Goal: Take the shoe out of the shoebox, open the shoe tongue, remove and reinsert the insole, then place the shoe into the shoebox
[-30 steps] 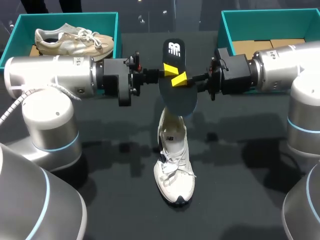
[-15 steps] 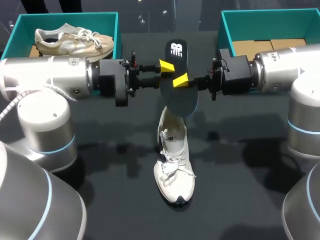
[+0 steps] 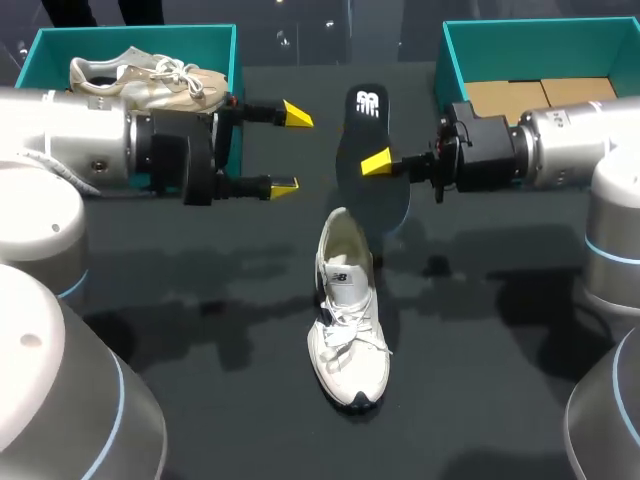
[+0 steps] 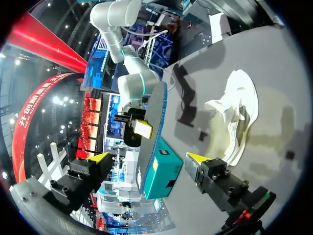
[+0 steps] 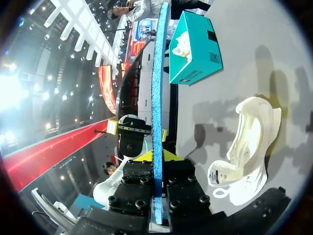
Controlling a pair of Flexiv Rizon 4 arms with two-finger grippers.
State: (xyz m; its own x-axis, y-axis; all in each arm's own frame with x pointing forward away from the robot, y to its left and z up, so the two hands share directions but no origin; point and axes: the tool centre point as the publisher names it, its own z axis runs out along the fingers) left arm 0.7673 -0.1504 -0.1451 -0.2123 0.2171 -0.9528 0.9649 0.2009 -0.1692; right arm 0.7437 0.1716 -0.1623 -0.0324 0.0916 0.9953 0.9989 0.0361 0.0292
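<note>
Dark flat foam insole w/ white logo [image 3: 372, 160]: out of the shoe, up in the air over mid-table, pinched at about mid-length by right gripper [image 3: 381, 162]. One yellow tip shows on the near face. Right wrist view has the insole edge-on between both fingers, so clamped from 2 sides.

Long axis: runs near-to-far in head view, logo end far and high, plain broad end low, just beside and behind the heel opening of the white lace-up trainer [image 3: 347, 320]. Cannot tell if that low end touches the collar; looks apart.

White lace-up trainer lies on black table [image 3: 200, 300], toe toward the robot, heel away, opening up. Roughly same line as the insole's axis, insole offset a bit to the right.

Key relation for reinsert, as a judgement: shoe sits below and robot-ward of the clamped insole, so low end probably has to tip down into the opening and slide toward the toe. Right arm is the one in contact.

Left gripper [image 3: 291, 150]: fingers spread wide, holding nothing, well apart from the insole on its left, level w/ it. Nearer to the shoe's left side; could steady the shoe.

Teal shoebox [image 3: 130, 35] at far left holds a beige trainer [image 3: 150, 82]; second teal box [image 3: 520, 30] at far right shows brown card inside.
</note>
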